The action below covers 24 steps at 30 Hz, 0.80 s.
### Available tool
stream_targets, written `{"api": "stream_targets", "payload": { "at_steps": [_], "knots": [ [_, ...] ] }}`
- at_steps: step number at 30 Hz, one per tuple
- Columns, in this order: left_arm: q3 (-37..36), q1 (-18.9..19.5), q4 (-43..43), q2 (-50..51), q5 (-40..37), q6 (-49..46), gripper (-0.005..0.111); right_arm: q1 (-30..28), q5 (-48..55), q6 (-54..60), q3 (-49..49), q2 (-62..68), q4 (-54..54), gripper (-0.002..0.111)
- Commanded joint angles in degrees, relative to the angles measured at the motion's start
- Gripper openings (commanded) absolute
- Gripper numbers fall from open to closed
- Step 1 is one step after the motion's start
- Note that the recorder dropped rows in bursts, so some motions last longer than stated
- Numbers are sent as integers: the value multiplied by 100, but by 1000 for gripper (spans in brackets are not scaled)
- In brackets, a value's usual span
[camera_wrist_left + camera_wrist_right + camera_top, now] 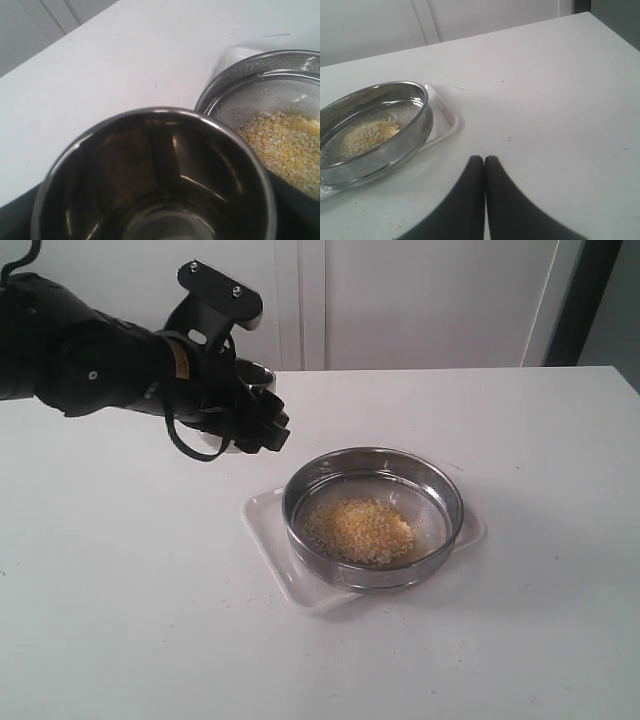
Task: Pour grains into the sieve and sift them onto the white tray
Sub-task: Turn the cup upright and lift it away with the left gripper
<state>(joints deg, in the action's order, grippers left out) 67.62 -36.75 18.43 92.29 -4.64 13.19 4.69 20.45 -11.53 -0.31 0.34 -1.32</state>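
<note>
The sieve (380, 578) rests on the white tray (265, 520) at the table's middle, with a heap of yellow grains (360, 530) on its mesh. My left gripper (262, 425) hovers up and to the left of the sieve, shut on a small steel cup (258, 372). In the left wrist view the cup (150, 175) looks empty and dark inside, next to the sieve (250, 65) and grains (290, 145). My right gripper (484, 159) is shut on nothing, low over the table beside the sieve (415, 135) and tray (445, 120); it is outside the exterior view.
The white table (520, 640) stretches around the tray on all sides. A pale wall with panel seams (310, 300) stands behind the table's far edge. A few stray specks lie on the table near the right gripper.
</note>
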Motion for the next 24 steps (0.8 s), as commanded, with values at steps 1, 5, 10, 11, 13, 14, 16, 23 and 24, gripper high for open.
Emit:
{"api": "stream_targets", "payload": {
  "at_steps": [1, 5, 10, 11, 13, 14, 16, 23, 24],
  "knots": [
    [-92, 67, -181, -94, 40, 8, 0, -11, -80, -18, 31, -34, -19, 0],
    [-92, 256, -343, -94, -16, 8, 0, -11, -80, -18, 31, -34, -19, 0],
    [-92, 680, -537, -94, -140, -4, 0, -11, -80, -18, 31, -34, -19, 0],
    [-92, 747, -537, -94, -140, -12, 0, -11, -80, -18, 31, -34, -19, 0],
    [-92, 842, -537, -94, -120, -12, 0, -11, -80, -18, 31, -34, -19, 0],
    [-102, 886, -537, -94, -95, -12, 0, -11, -80, -18, 31, -34, -19, 0],
    [-115, 947, -537, -94, 12, -12, 0, -11, -80, -18, 31, -34, -19, 0],
    [-951, 1034, -564, -212, 1582, 75, 0, -11, -80, -18, 31, -34, -19, 0],
    [-1104, 1046, -564, -226, 1840, 75, 0, -11, -80, -18, 31, -34, -19, 0]
  ]
}}
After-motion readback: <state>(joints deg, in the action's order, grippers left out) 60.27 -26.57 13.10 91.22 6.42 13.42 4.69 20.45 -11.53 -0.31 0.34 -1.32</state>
